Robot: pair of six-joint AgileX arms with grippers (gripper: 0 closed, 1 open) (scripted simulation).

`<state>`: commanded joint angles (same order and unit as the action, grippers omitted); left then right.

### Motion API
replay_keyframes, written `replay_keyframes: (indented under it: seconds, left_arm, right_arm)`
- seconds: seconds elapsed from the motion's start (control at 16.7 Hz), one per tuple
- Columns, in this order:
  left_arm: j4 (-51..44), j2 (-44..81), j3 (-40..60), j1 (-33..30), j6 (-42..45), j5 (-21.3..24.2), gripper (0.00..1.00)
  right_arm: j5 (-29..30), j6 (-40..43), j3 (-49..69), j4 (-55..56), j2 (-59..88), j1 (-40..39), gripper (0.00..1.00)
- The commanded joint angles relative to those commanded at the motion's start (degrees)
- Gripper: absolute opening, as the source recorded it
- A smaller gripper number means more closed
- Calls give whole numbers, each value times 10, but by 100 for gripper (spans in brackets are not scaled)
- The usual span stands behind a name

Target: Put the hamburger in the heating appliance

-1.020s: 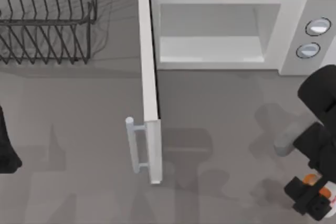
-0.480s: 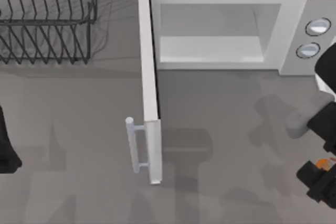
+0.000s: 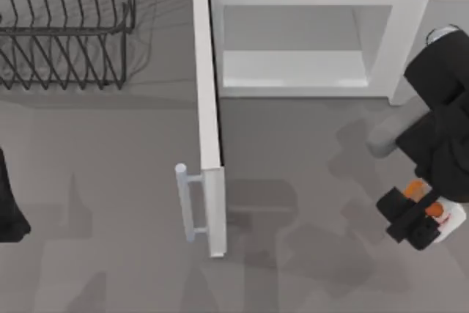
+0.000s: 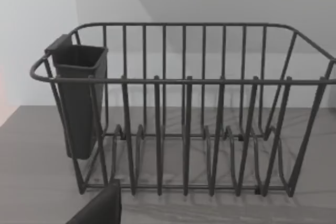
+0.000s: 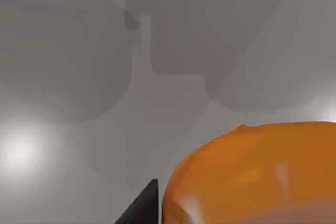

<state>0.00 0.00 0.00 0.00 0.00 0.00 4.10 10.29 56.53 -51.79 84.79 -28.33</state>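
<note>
- Top view: my right gripper (image 3: 416, 216) has swung back in from the counter's (image 3: 110, 181) right edge, fingers clamped on the hamburger (image 3: 425, 203). The carry toward the microwave (image 3: 315, 42) seems begun; its open cavity lies well beyond the fingers.
- Right wrist view: the hamburger's orange underside hangs above bare counter.
- Left arm (image 3: 9, 203) parked; I cannot tell its fingers' state.

The table (image 3: 110, 181) looked glossy grey; the rack (image 4: 184, 129) was thin dark wire (metal, seemingly), the microwave (image 3: 396, 42) smooth white, the hamburger (image 5: 262, 171) glossy orange.
</note>
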Motion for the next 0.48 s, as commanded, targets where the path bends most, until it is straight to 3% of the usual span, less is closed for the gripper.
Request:
replay_keyframes:
  seconds: [0.48]
  left_arm:
    - [0, 0, 0, 0, 0, 0, 100]
  right_arm:
    - [131, -99, 31, 404, 205, -30, 0]
